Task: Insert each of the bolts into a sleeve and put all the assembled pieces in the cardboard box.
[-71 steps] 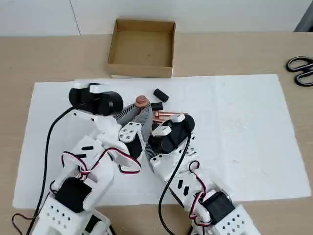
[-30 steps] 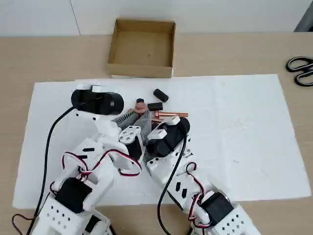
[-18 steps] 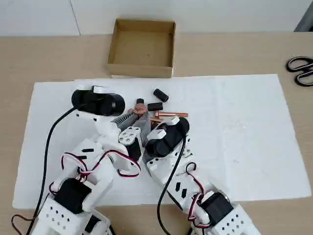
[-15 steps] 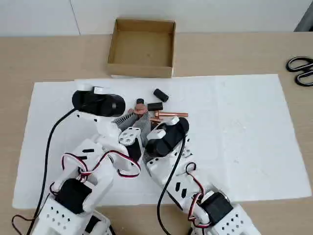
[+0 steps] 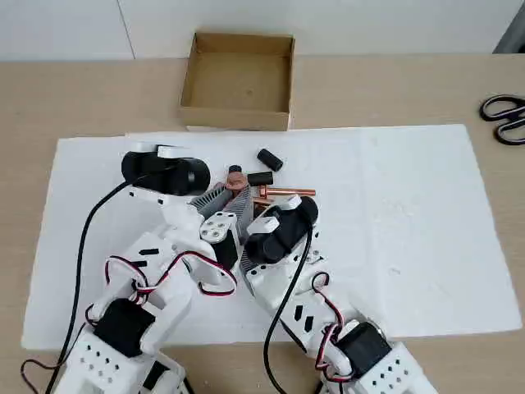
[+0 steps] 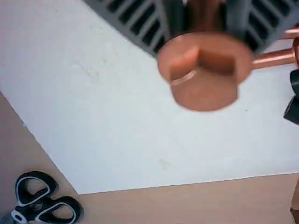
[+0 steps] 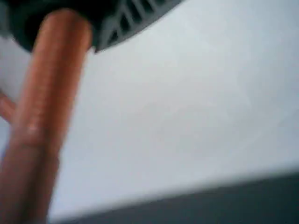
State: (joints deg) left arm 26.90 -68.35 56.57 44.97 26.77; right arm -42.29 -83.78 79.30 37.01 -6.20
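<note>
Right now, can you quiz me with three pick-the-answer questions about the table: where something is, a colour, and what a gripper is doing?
1. Where are the scissors? A in the cardboard box; B on the bare table; C on the white sheet.
2. What colour is the bolt head? A blue; B copper; C green.
3. The left gripper is: A open; B holding scissors; C shut on the bolt.
Answers: B, they lie on wood beyond the white sheet; B, it shines copper; C, the bolt sits clamped between its jaws.
</note>
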